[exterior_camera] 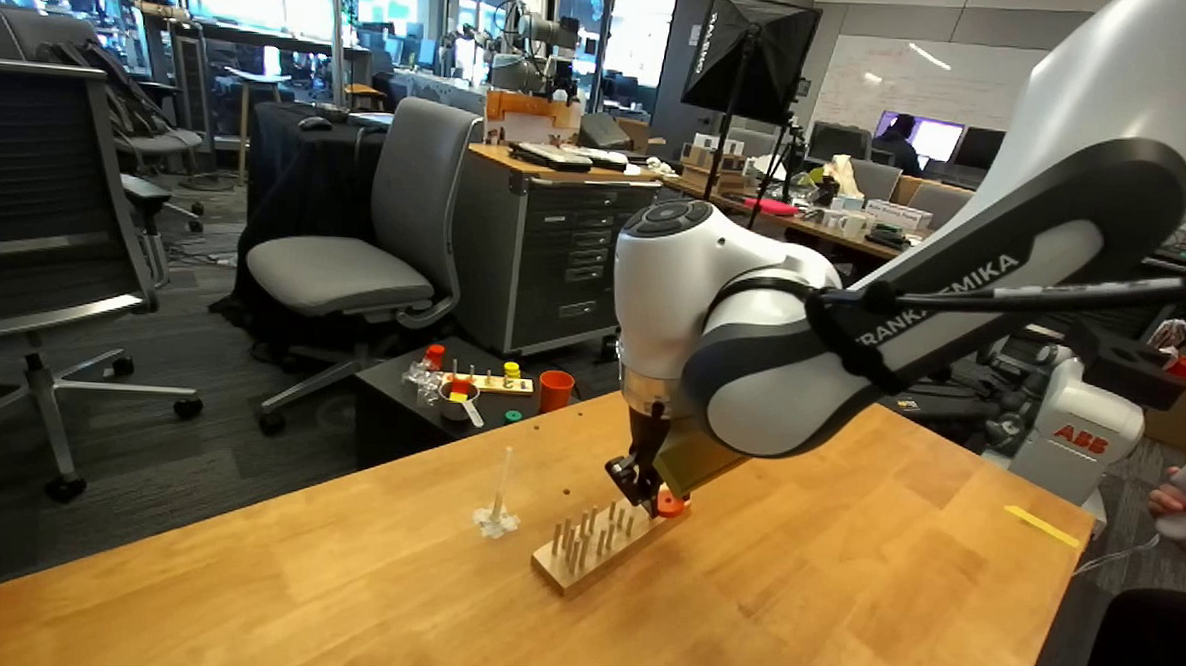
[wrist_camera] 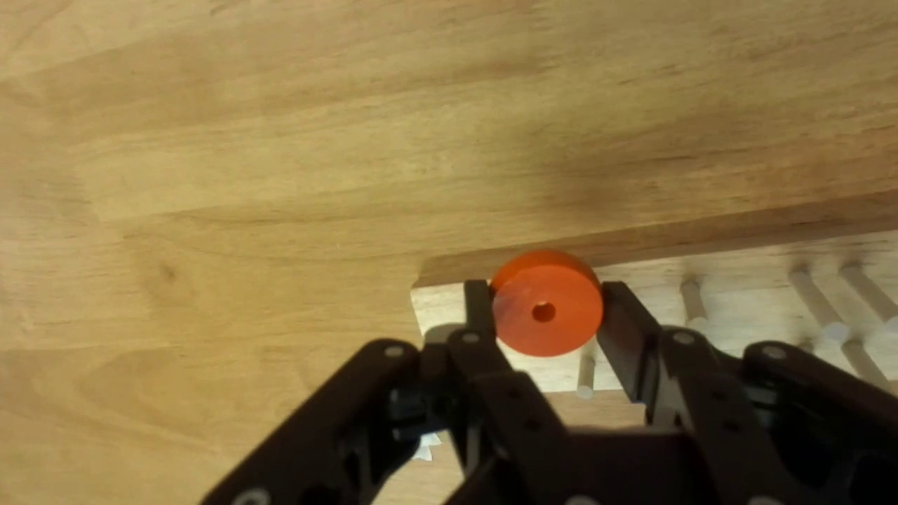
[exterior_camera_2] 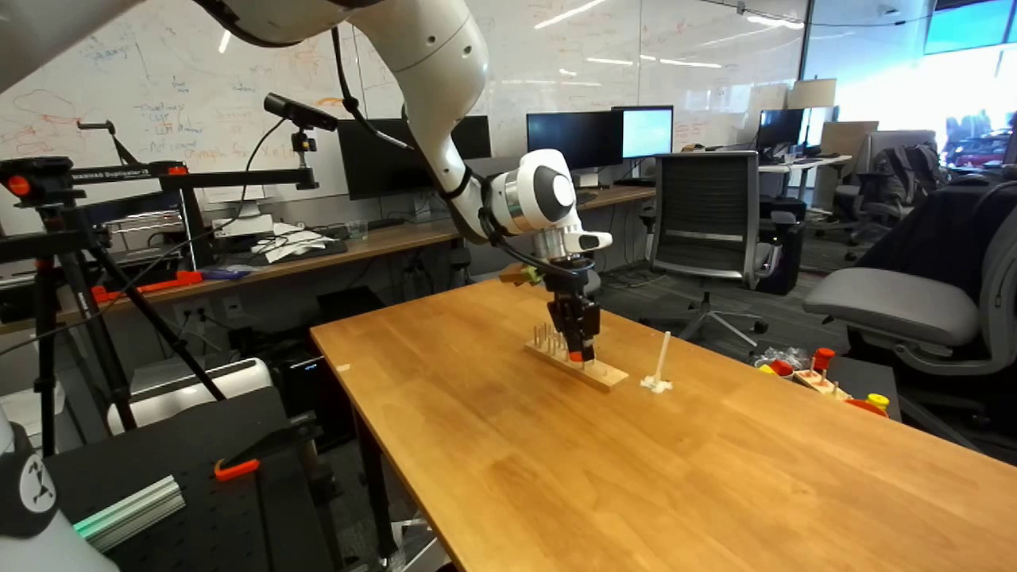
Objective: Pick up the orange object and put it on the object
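The orange object is a round disc with a centre hole. It shows in the wrist view [wrist_camera: 547, 337] and in both exterior views [exterior_camera: 670, 505] [exterior_camera_2: 577, 357]. My gripper [wrist_camera: 546, 289] has its fingertips touching both sides of the disc, near the end of the wooden pegboard. The gripper also shows in both exterior views [exterior_camera: 651, 506] [exterior_camera_2: 584, 349]. The pegboard [wrist_camera: 652, 280] lies on the table with several upright pegs. It also shows in both exterior views [exterior_camera: 597, 576] [exterior_camera_2: 601, 376]. The disc is over the board's end; no peg shows through its hole. What is under it is hidden.
A single upright stick with a taped base [exterior_camera: 501, 484] stands on the table [exterior_camera: 343, 562] beside the pegboard, and also shows in an exterior view [exterior_camera_2: 662, 361]. A low black stand beyond the table edge holds an orange cup [exterior_camera: 555, 392] and another small pegboard [exterior_camera: 491, 383].
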